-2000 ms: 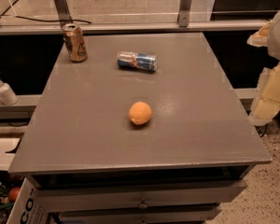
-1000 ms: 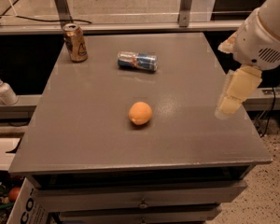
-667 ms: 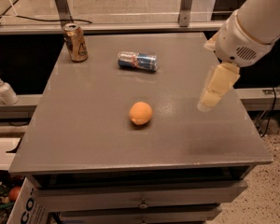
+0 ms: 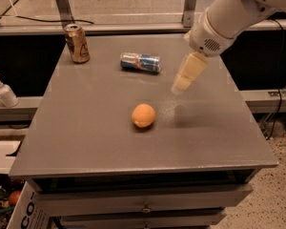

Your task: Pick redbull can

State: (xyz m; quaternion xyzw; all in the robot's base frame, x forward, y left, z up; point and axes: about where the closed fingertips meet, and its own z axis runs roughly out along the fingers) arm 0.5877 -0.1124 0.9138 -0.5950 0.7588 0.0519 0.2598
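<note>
The redbull can (image 4: pixel 140 62) lies on its side on the grey table (image 4: pixel 86 128), toward the back middle; it is blue and silver with a small red mark. My gripper (image 4: pixel 180 86) hangs from the white arm coming in at the upper right. It hovers above the table, to the right of the can and a little nearer the front, apart from it and holding nothing.
A gold-brown can (image 4: pixel 77 43) stands upright at the table's back left. An orange (image 4: pixel 143 115) rests near the table's middle. A white pump bottle (image 4: pixel 4 92) stands on a ledge to the left. Drawers run below the table's front edge.
My arm has swung in from the right edge of the view, leftward over the table toward the redbull can. The cans and the orange have not moved.
</note>
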